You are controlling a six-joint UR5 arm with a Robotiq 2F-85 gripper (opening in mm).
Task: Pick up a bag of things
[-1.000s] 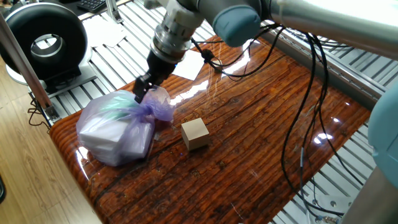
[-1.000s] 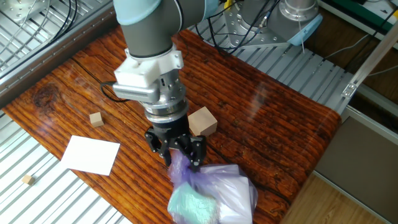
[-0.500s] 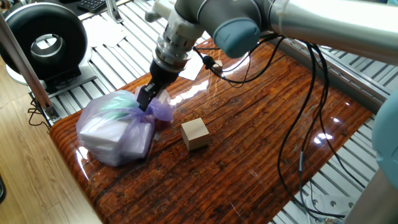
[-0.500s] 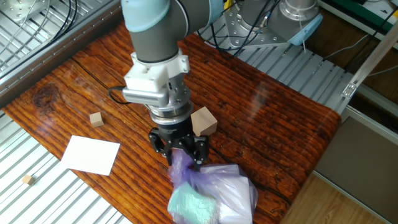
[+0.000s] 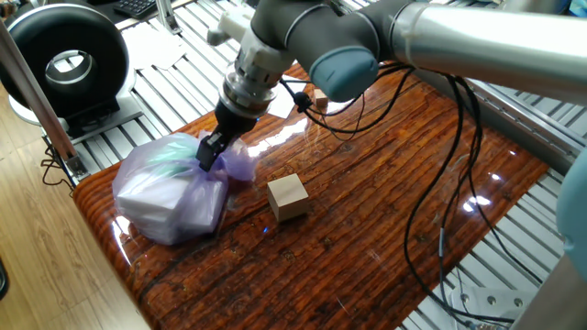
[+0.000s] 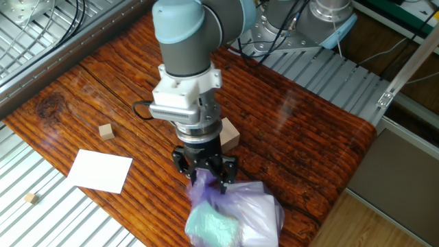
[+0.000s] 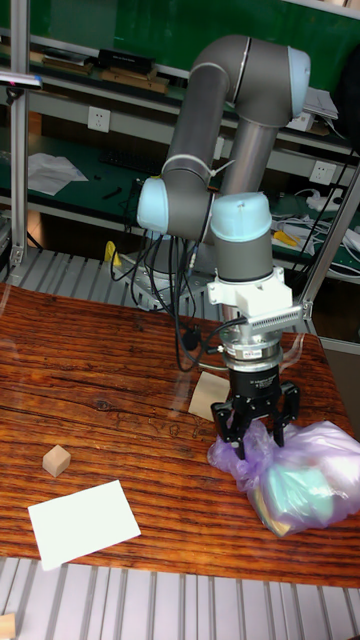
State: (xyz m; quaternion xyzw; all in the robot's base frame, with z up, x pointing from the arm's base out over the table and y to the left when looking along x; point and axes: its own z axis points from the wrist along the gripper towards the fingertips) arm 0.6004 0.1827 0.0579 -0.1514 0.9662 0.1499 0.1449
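Note:
The bag of things (image 5: pixel 170 188) is a bulging pale-purple plastic bag at the table's corner, also seen in the other fixed view (image 6: pixel 240 216) and the tall view (image 7: pixel 300 480). Whitish and teal contents show through it. Its ruffled knotted top (image 6: pixel 204 192) points toward the tan cube. My gripper (image 6: pixel 204 175) hangs at a slant over that top, open, with one finger (image 7: pixel 226 425) on each side of the ruffle. The fingertips sit low among the plastic. In the first fixed view the gripper (image 5: pixel 210 152) partly hides the knot.
A tan wooden cube (image 5: pixel 288 197) stands just beside the bag, half hidden behind the arm (image 6: pixel 228 134). A white paper sheet (image 6: pixel 100 170) and a small cube (image 6: pixel 105 131) lie farther along the table. A black ring-shaped device (image 5: pixel 64 55) stands off the table. Cables trail behind.
The gripper has shifted sideways along the table toward the bag's body and sunk slightly lower over the ruffled top. Its fingers stay spread. The bag has not moved.

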